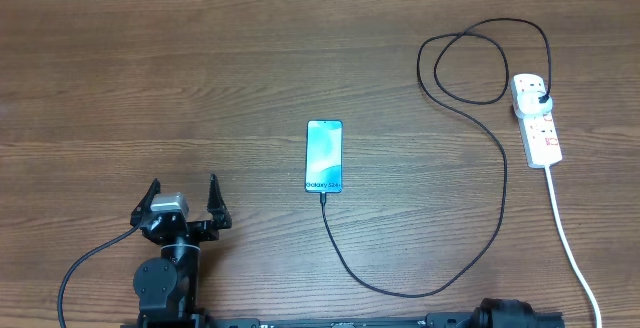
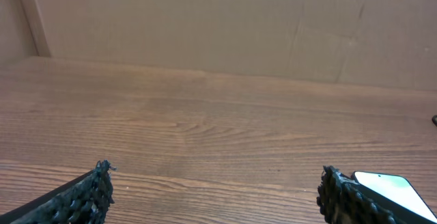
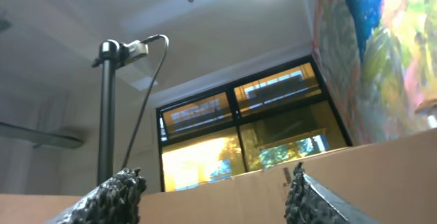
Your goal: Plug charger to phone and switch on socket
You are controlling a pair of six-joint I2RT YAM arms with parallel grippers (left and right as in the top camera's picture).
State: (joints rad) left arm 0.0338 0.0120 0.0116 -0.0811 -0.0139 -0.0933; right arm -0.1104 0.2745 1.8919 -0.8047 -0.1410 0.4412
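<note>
The phone [image 1: 324,156] lies flat mid-table with its light blue screen lit. The charger [image 1: 497,158], a thin black cable, runs from the phone's bottom edge, curves toward the front, loops at the back right and ends in a white plug seated in the socket [image 1: 538,128], a white power strip at the far right. My left gripper [image 1: 184,184] is open at the front left, apart from the phone, holding nothing. In the left wrist view the left gripper [image 2: 215,176] faces bare wood, with a corner of the phone [image 2: 392,186] behind its right finger. My right gripper [image 3: 216,173] points upward at a window, open and holding nothing.
The socket's thick white cord [image 1: 570,238] trails to the front right edge. Only the right arm's base [image 1: 510,315] shows overhead at the front edge. A cardboard wall [image 2: 225,26] borders the table's far side. A camera pole [image 3: 106,108] rises beside the table.
</note>
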